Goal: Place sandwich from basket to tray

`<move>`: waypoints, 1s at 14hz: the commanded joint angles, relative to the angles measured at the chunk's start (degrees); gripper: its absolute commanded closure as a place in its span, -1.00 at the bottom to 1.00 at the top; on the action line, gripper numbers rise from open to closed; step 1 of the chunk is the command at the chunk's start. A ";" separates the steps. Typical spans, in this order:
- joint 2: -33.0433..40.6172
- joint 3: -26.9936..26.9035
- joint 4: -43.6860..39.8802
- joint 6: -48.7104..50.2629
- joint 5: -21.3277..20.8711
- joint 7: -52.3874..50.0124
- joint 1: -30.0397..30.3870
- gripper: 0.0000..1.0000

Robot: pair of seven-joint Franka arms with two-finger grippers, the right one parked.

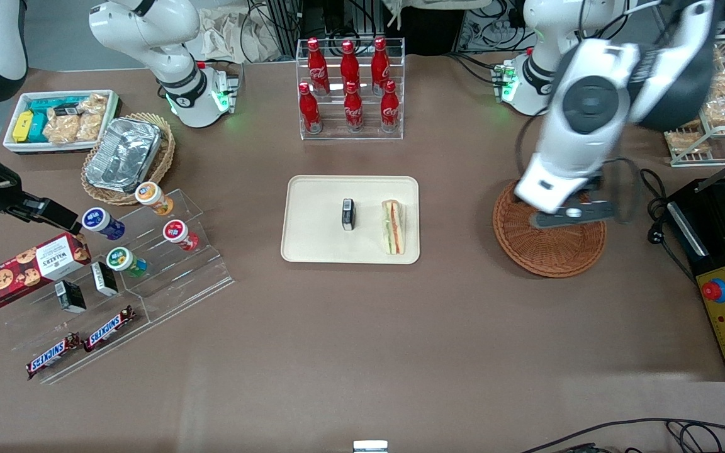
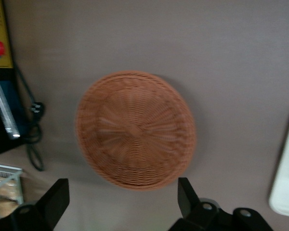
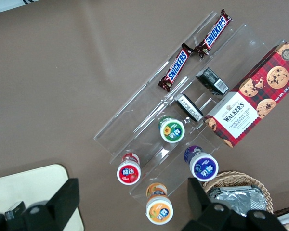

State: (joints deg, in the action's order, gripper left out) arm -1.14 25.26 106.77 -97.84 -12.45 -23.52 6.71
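Observation:
The sandwich (image 1: 393, 227) lies on the cream tray (image 1: 312, 245), on the side toward the working arm, beside a small black box (image 1: 348, 214). The reddish-brown wicker basket (image 1: 551, 251) stands on the table beside the tray and holds nothing; it also shows in the left wrist view (image 2: 135, 130). My left gripper (image 1: 569, 214) hangs above the basket's edge farther from the front camera. In the left wrist view the gripper (image 2: 120, 202) is open and empty, its black fingers (image 2: 55, 199) spread wide.
A clear rack of red cola bottles (image 1: 350, 88) stands farther from the front camera than the tray. A black control box (image 1: 724, 314) with a red button and a cable (image 1: 652, 207) lie near the basket at the working arm's end. A snack display (image 1: 117, 264) lies toward the parked arm's end.

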 commanded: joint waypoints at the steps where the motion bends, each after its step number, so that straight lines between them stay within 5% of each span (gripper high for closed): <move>1: 3.51 0.93 0.63 1.77 0.85 8.20 5.93 -0.99; 7: 6.32 0.59 0.63 2.39 3.83 17.52 12.01 -0.99; 11: 9.40 -19.23 0.80 3.09 11.21 27.01 -0.87 -0.99; 14: 9.67 -25.52 0.19 3.09 11.57 26.17 -7.92 -0.99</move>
State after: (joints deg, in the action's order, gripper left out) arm 7.42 2.35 106.79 -95.66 -1.83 3.06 3.45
